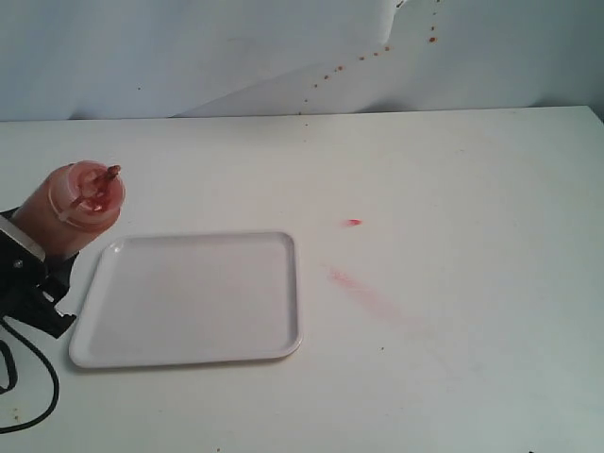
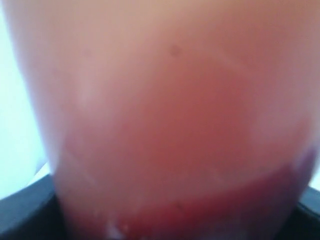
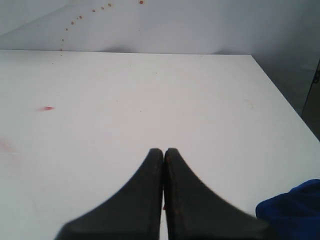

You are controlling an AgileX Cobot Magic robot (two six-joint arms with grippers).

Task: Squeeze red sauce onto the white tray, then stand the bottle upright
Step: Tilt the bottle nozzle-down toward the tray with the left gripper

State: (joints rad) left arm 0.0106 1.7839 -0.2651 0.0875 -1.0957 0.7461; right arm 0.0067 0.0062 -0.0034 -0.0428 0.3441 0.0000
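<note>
The white surface (image 1: 453, 189) carries the white tray (image 1: 189, 302) at the left of the exterior view; just off the tray's left edge the bottle (image 1: 74, 203) hangs tilted, its nozzle toward the tray, clamped around its body by the left pincer (image 1: 36, 272); red sauce (image 2: 200, 212) sits dark inside it. The right pincer (image 3: 164, 190) is pressed fully closed, holding nothing; a small red drop (image 1: 353, 223) lies right of the tray.

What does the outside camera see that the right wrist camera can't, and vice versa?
Only the exterior view: the flat white rectangular plastic tray, looking clean, and the translucent orange-red squeeze bottle, tilted in the left gripper. Only the right wrist view: the right gripper, shut and empty, and something dark blue. Both: the white table, a small red drop on it, the spattered wall.
</note>
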